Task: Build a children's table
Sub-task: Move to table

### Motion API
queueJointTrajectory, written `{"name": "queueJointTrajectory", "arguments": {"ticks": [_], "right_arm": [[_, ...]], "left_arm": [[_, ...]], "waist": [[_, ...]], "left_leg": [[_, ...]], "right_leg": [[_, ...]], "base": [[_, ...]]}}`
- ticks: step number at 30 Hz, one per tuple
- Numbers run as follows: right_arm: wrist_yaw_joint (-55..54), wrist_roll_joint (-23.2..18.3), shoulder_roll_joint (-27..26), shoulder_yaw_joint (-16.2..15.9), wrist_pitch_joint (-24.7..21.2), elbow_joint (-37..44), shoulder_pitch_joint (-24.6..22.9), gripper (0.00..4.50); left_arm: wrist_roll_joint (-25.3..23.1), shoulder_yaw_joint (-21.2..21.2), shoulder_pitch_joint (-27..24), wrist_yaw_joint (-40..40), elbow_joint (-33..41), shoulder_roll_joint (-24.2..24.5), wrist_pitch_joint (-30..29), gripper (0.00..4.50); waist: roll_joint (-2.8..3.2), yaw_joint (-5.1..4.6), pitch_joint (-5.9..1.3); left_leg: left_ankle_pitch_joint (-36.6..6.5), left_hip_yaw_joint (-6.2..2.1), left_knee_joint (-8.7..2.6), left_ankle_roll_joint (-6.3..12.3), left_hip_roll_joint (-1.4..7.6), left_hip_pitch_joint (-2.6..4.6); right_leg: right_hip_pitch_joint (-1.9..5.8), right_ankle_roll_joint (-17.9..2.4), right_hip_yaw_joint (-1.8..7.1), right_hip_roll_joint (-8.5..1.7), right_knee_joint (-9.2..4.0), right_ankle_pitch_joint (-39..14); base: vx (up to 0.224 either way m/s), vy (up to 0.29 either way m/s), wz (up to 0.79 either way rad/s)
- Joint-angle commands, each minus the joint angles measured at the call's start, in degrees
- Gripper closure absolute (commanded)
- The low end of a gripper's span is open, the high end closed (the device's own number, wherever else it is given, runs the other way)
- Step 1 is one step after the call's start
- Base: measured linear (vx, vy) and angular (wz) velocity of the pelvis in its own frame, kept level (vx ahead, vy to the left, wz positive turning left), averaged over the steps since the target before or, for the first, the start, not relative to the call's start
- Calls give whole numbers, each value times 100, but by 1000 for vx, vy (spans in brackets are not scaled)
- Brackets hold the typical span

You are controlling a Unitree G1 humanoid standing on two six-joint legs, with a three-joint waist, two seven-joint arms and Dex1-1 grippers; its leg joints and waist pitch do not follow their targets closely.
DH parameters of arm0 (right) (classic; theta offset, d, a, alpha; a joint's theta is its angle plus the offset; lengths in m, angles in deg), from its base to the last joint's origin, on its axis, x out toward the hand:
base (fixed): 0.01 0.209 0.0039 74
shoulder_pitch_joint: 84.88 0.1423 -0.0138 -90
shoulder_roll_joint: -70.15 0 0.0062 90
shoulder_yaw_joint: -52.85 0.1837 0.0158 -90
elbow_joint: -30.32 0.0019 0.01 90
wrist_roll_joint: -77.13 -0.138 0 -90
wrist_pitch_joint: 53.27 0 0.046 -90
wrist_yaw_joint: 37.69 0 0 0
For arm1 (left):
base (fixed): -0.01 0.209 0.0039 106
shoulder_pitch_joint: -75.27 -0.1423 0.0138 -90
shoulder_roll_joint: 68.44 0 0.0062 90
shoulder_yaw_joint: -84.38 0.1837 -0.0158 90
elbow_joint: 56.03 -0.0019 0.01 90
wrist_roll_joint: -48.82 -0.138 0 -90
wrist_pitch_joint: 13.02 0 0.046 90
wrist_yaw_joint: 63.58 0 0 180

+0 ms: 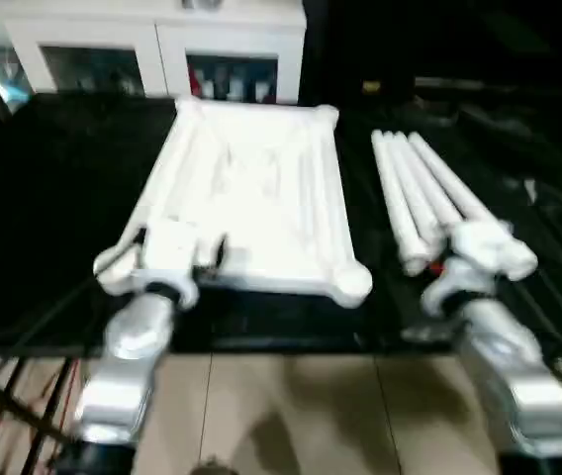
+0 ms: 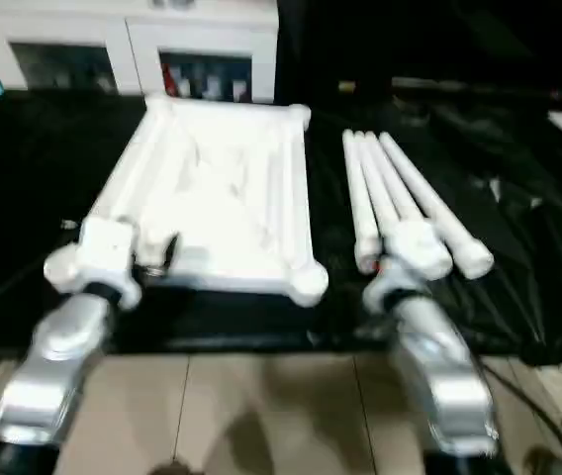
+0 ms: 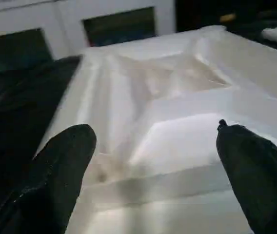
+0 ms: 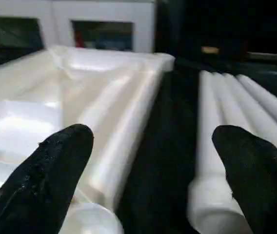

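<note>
Silver forearms [image 1: 128, 366] | ribbed white plastic top [image 1: 251, 188] | four tapered tube legs [image 1: 420, 198]

Dark gap [image 1: 365, 213] lying open between table top [image 1: 251, 188] and bundled legs [image 1: 424, 193], which are touching each other. White cabinet [image 1: 152, 40] blocking the far side.

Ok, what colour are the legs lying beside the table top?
White, all of the legs, on a black surface; clearest in the left eye view.

Black surface [image 1: 53, 228] carries tabletop [image 1: 251, 198], apparently four legs [image 1: 424, 198].
</note>
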Motion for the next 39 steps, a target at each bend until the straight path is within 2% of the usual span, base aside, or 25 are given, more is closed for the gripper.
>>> {"name": "queueJointTrajectory", "arguments": {"ticks": [1,2,3,4,5,7,8,9,11,13,16,20,23,25,26,28,31,32,33,34,35,36,37,38,39], "right_arm": [[53,46,81,-8,-51,10,-56,4],[162,194,147,-165,-60,35,-50,4],[199,248,171,-224,-95,43,-46,4],[214,259,175,-240,-124,46,-43,4],[186,258,133,-229,-109,33,-52,4],[131,263,97,-221,-69,-15,-52,4],[115,233,77,-191,-64,-29,-49,4],[101,161,34,-126,-65,-41,-44,4],[106,127,28,-87,-73,-56,-20,4],[118,143,45,-78,-65,-63,-16,4],[68,218,32,-43,-86,-88,3,4],[50,237,10,-19,-82,-85,-6,4],[40,257,-2,7,-68,-83,-27,4],[37,269,5,14,-61,-99,-17,4],[35,277,13,18,-57,-109,-5,4],[40,299,37,18,-45,-100,-2,4],[111,453,164,-88,-9,-76,-7,4],[94,522,185,-114,-2,-71,-8,4],[88,525,173,-110,20,-68,-13,4],[68,498,138,-80,34,-65,-21,4],[45,468,103,-49,35,-61,-28,4],[-12,310,11,89,-73,-77,-17,4],[-3,327,38,89,-72,-89,-11,4],[12,358,68,75,-59,-96,-8,4],[28,372,80,70,-56,-96,-15,4]], "left_arm": [[7,50,-13,32,136,-43,-64,0],[29,43,-14,31,160,-11,-83,0],[31,45,-11,28,164,8,-92,0],[29,48,-9,25,163,18,-96,0],[29,46,-1,18,160,20,-99,0],[28,32,24,24,149,15,-113,0],[26,27,32,35,150,11,-118,0],[21,21,41,55,152,6,-124,0],[68,-1,65,85,137,-24,-100,0],[77,-5,79,96,141,-47,-102,0],[81,39,113,111,121,-48,-102,0],[98,54,116,129,126,-64,-118,0],[110,53,141,171,107,-103,-127,0],[109,57,160,176,89,-111,-122,0],[107,62,174,177,77,-114,-121,0],[115,64,185,172,67,-118,-119,0],[124,76,209,167,52,-122,-115,0],[122,79,225,167,45,-128,-117,0],[118,80,233,169,42,-131,-118,0],[113,78,241,172,38,-135,-117,0],[111,77,244,174,38,-138,-116,0],[112,74,243,180,35,-145,-114,0],[111,75,238,181,38,-146,-114,0],[112,76,233,182,40,-146,-114,0],[118,75,229,184,42,-153,-116,0]], "waist": [[-9,41,-365],[-22,157,-280],[29,124,-290],[-15,98,-245],[75,92,-242],[126,67,-195],[151,23,-154],[140,-40,-93],[113,61,-41],[57,129,-95],[112,111,-147],[134,48,-162],[142,42,-145],[142,46,-213],[140,43,-283],[144,39,-318],[140,34,-378],[42,76,-326],[126,156,-349],[115,83,-346],[205,38,-369],[435,-213,-483],[342,-297,-442],[325,-293,-435],[288,-222,-376]], "left_leg": [[2252,-90,-325,1239,349,83],[1356,-120,-468,897,214,-60],[1132,-156,-492,921,218,-59],[679,-292,-553,1159,127,-160],[367,-336,-624,1213,82,-163],[-506,-458,-695,1090,76,-120],[-1257,-485,-717,782,267,23],[-2101,-348,-749,172,537,224],[-2892,-149,-806,-443,489,335],[-2251,-11,-889,-442,470,282],[-2247,34,-949,-394,481,273],[-2629,98,-962,-190,434,369],[-2372,148,-990,-19,413,395],[-1892,171,-988,115,400,387],[-1215,189,-938,357,374,393],[-736,188,-877,543,346,385],[217,164,-723,1171,308,465],[598,99,-617,1652,120,124],[660,98,-502,1928,-42,-136],[770,18,-457,1995,-23,-165],[1152,-109,-463,2096,-61,-73],[1597,-474,-482,2374,389,949],[1710,-872,-530,2731,837,1301],[2710,-963,-466,3172,895,1193],[2905,-713,-482,3017,805,978]], "right_leg": [[223,-895,334,-712,-171,2228],[310,-869,172,-728,-252,2285],[334,-879,107,-740,-274,2164],[433,-922,-76,-803,-358,1706],[436,-930,-189,-744,-393,1153],[473,-1081,-311,-823,-556,-310],[350,-1141,-249,-782,-555,-991],[222,-1033,-29,-840,-624,-1375],[135,-783,45,-925,-771,-2047],[201,-512,148,-937,-770,-2024],[292,-296,144,-863,-745,-1998],[382,-306,86,-750,-846,-2197],[463,-381,94,-730,-900,-2022],[562,-483,90,-701,-861,-1425],[597,-566,63,-644,-761,-487],[629,-602,39,-612,-687,109],[596,-615,-10,-526,-522,1067],[818,-484,-111,-576,-590,1353],[1097,5,-269,-856,-790,1402],[1119,183,-345,-855,-782,1388],[1154,494,-545,-629,-712,1467],[342,432,-515,-224,-195,670],[-162,304,-345,-294,123,-306],[-388,336,-128,-319,398,-850],[-501,539,19,-356,495,-432]], "base": [[0,0,0],[0,0,0],[0,0,0],[-60,-13,17],[-80,-17,40],[-78,-14,47],[-49,-12,47],[-49,-12,47],[-60,-4,20],[-29,0,6],[0,0,0],[0,0,0],[51,9,-4],[91,12,-4],[107,12,-2],[111,10,-1],[113,3,3],[84,3,16],[84,3,16],[69,8,44],[94,3,62],[94,3,62],[157,-42,34],[111,-44,4],[111,-44,4]]}}
